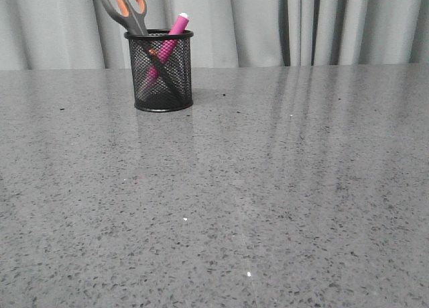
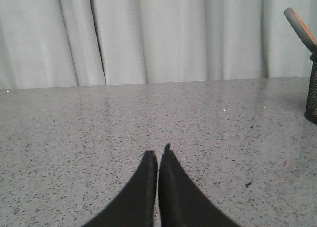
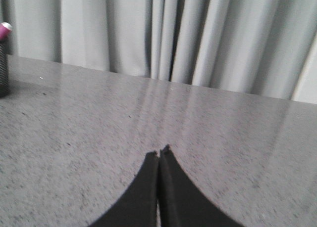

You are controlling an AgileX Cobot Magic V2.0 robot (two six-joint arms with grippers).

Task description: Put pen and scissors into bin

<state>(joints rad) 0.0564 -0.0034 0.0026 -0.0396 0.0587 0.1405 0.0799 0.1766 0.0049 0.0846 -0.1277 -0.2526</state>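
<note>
The near part of the grey speckled bench (image 1: pixel 268 221) has nothing on it, and no arm shows in the front view. Far back on the left stands the bin (image 1: pixel 159 70), upright. The scissors (image 1: pixel 124 9) are in it, blades down, with the handles leaning out to the left. The pen (image 1: pixel 171 36) is in it too, with its white tip leaning up to the right. So both things look put away, and I think no more grabbing is needed. The left claw (image 2: pixel 158 155) is pressed together and holds nothing; the bin is off to its right. The right claw (image 3: pixel 159 153) is pressed together and empty too; the bin is off to its left. I can read no words or labels anywhere.
</note>
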